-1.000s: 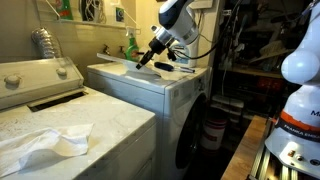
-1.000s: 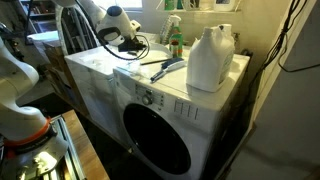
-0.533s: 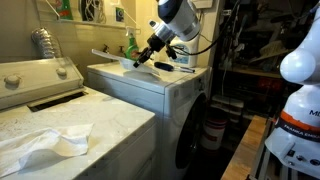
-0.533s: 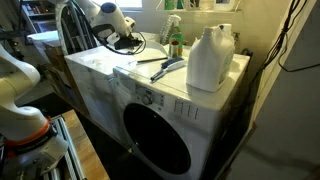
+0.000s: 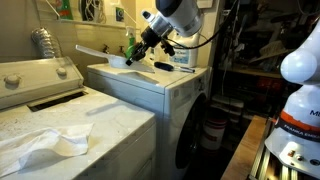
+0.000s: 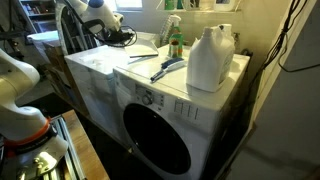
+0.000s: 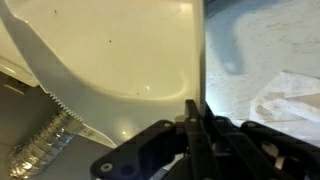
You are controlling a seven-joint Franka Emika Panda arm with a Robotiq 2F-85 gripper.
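Note:
My gripper (image 5: 134, 56) is shut on a white dustpan and holds it in the air, roughly level, just above the top of the front-load washer (image 5: 150, 90), near its edge. In the wrist view the jaws (image 7: 195, 125) clamp the dustpan's edge, and its pale broad face (image 7: 120, 50) fills the left of the picture. In an exterior view the arm (image 6: 103, 18) reaches over the far end of the washer top, and the jaws themselves are hard to make out there.
On the washer top stand a white jug (image 6: 210, 57) and a green spray bottle (image 6: 175, 40), with a dark-handled brush (image 6: 165, 68) lying near them. A white cloth (image 5: 45, 145) lies on the top-load machine. A silver duct (image 5: 42, 42) rises behind it.
The gripper has lifted the white dustpan off the washer top and carried it up and sideways toward the top-load machine.

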